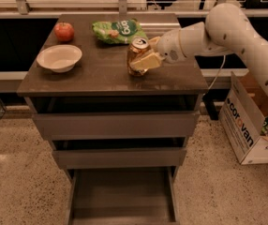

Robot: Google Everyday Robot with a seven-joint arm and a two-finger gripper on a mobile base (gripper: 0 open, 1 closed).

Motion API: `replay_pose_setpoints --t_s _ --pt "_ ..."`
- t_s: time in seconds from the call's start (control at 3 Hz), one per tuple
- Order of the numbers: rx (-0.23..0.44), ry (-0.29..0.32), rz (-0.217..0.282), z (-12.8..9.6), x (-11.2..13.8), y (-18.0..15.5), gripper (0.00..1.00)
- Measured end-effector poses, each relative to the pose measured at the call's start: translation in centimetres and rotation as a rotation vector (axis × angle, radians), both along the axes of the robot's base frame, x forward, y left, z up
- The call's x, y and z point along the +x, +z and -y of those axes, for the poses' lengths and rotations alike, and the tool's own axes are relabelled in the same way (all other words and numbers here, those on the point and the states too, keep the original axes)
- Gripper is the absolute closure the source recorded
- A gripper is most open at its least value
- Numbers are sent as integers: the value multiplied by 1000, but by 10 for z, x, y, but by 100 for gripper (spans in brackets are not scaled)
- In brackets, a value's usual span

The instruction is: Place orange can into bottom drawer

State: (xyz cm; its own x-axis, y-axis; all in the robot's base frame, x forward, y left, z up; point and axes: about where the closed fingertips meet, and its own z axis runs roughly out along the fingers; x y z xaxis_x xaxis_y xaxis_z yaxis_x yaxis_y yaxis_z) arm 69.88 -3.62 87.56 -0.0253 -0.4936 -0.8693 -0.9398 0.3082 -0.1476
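The orange can (136, 51) stands upright on the counter (96, 71), right of centre. The gripper (145, 60) has its jaws around it, one crossing its front; whether they clamp it, I cannot tell. The bottom drawer (123, 196) is pulled out.

"Where is the arm (227, 29) reaching in from?"

"It is reaching in from the right. It is bending at the big white elbow and pointing left."

"And the gripper (144, 55)?"

"It is hanging low over the right side of the desk (101, 71). It is sitting right against the orange can (136, 50), with the round wrist (176, 45) just behind it."
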Motion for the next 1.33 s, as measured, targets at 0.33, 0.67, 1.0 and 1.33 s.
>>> replay_pose_setpoints --t_s 0.33,0.67,1.0,1.33 --pt "27 29 90 12 -12 19 95" --pt "-14 70 130 38 -60 31 100" --pt "-34 62 92 52 -77 12 100" --pt "-30 64 95 49 -73 14 100"
